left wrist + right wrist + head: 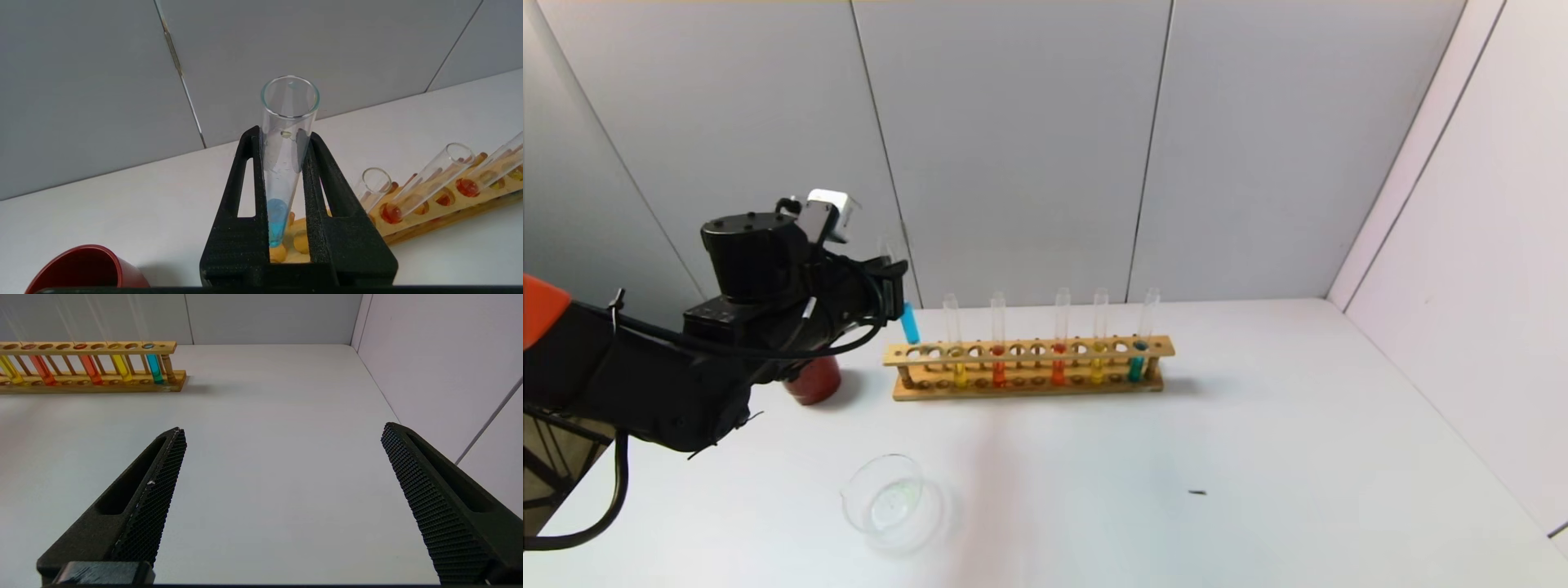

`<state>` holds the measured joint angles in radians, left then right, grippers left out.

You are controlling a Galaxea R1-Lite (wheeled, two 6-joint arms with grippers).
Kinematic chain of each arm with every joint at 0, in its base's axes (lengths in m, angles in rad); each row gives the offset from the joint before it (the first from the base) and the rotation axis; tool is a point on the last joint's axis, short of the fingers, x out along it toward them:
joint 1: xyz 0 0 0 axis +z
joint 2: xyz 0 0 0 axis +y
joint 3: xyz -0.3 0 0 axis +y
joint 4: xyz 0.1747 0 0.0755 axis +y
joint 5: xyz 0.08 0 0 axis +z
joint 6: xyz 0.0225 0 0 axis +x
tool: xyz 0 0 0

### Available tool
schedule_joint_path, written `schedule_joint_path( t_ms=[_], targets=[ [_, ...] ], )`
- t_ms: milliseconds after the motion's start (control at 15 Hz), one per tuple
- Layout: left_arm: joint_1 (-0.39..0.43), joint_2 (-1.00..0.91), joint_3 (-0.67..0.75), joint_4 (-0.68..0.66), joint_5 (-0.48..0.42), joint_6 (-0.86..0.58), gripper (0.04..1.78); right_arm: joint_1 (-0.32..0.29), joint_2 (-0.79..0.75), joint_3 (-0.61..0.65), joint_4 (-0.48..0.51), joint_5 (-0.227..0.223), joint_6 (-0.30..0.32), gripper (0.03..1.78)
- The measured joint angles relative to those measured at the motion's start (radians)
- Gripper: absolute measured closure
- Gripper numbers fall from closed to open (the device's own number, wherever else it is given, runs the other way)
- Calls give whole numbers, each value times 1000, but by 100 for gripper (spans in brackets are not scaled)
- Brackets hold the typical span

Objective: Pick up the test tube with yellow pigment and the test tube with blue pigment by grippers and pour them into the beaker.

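Between our left gripper's (286, 134) clenched fingers, the test tube with blue pigment (282, 171), lower end in plain view, rack (1029, 367) just beyond, our right gripper (282, 465) spread wide, beaker (892, 500) nearer us.

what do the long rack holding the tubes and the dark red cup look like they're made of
The long rack looks like pale, unpainted wood: a warm tan rail with drilled holes and turned posts. The dark red cup is opaque with a smooth, slightly glossy rim, probably plastic, though glazed ceramic can't be ruled out.
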<state>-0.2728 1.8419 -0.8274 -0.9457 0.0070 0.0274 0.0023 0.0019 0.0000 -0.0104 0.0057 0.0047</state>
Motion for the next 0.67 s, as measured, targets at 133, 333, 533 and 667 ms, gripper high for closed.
schedule_joint_path(
  t_ms=[133, 333, 533, 667],
  targets=[
    [-5, -25, -20, 45, 11, -1, 152, 0, 0, 0, 0, 0, 0, 7],
    [-8, -79, -50, 163, 15, 0, 152, 0, 0, 0, 0, 0, 0, 7],
    [-8, -149, -54, 326, 17, 30, 152, 0, 0, 0, 0, 0, 0, 7],
    [-2, -204, -27, 401, 21, 84, 152, 0, 0, 0, 0, 0, 0, 7]
  ],
)
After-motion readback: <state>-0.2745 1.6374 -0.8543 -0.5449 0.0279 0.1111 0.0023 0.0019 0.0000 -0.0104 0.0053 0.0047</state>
